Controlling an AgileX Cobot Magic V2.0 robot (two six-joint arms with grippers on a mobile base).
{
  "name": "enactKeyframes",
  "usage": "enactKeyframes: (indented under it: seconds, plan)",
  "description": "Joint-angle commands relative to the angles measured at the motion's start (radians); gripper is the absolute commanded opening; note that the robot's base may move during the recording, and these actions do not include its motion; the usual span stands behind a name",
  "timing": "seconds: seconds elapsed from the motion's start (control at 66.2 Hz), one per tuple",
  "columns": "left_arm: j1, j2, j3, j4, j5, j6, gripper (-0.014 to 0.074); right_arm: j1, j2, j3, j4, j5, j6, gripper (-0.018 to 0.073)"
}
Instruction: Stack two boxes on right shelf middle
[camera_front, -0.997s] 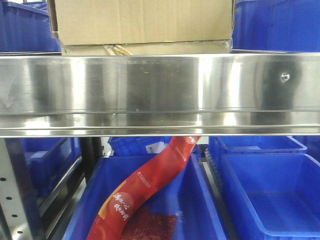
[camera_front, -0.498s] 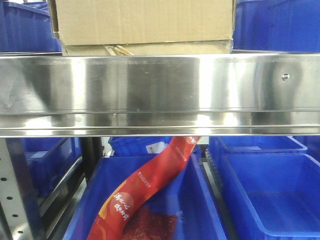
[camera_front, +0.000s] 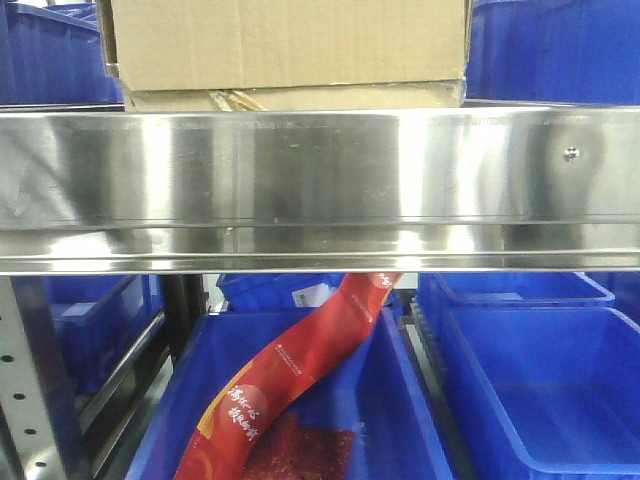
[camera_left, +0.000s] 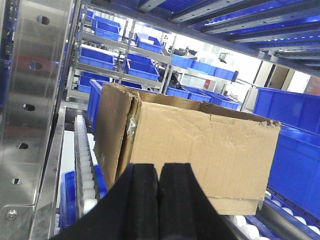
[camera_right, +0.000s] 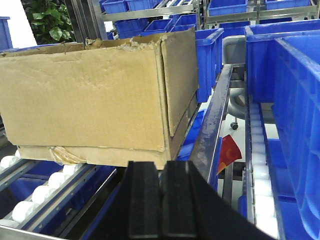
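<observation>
Several blue bins flank boxes.

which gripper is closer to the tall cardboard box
Too close to call. The left gripper sits shut just off the tall box's corner; the right gripper sits shut just off its opposite corner.

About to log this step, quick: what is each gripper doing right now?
Left gripper: closed, empty, short of the tall box.
Right gripper: closed, empty, short of the shallow box underneath.

bright even light, streaky glare on the steel shelf, backgrounds slightly soft.
</observation>
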Motion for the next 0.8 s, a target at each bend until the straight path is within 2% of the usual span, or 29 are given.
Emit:
enactKeyframes:
  seconds: [0.0, 0.06, 0.091, 0.181, 0.257, 0.393, 0.528, 0.695, 0.785]
  plan:
    - [0.005, -0.007, 0.001, 0.004, -0.023, 0.002, -0.0111, -0.006, -0.007, 0.003, -0.008, -0.023, 0.001, -0.0162]
    - [0.005, -0.007, 0.001, 0.004, -0.023, 0.002, -0.0111, -0.010, -0.024, 0.007, 0.035, -0.004, -0.027, -0.0162]
    - [0.005, -0.007, 0.001, 0.004, -0.023, 0.002, -0.0111, -0.017, -0.043, 0.020, 0.075, -0.004, -0.099, -0.0162]
    - [0.005, -0.007, 0.001, 0.004, -0.023, 0.002, -0.0111, -0.071, -0.112, 0.081, 0.251, -0.045, -0.454, -0.0162]
    - [0.005, -0.007, 0.001, 0.004, -0.023, 0.002, -0.0111, -0.146, -0.180, 0.152, 0.357, -0.095, -0.627, -0.0162]
    - [0.005, -0.007, 0.001, 0.004, -0.023, 0.002, -0.0111, -0.275, -0.341, 0.309, 0.365, -0.124, -0.637, -0.0162]
    - [0.005, -0.007, 0.001, 0.004, -0.023, 0.002, -0.0111, -0.351, -0.481, 0.445, 0.371, -0.124, -0.635, -0.0162]
    - [0.005, -0.007, 0.001, 0.004, -0.023, 0.002, -0.0111, -0.376, -0.625, 0.554, 0.371, -0.124, -0.613, -0.0162]
    - [0.005, -0.007, 0.001, 0.004, -0.023, 0.002, -0.0111, -0.376, -0.633, 0.584, 0.371, -0.140, -0.611, -0.0162]
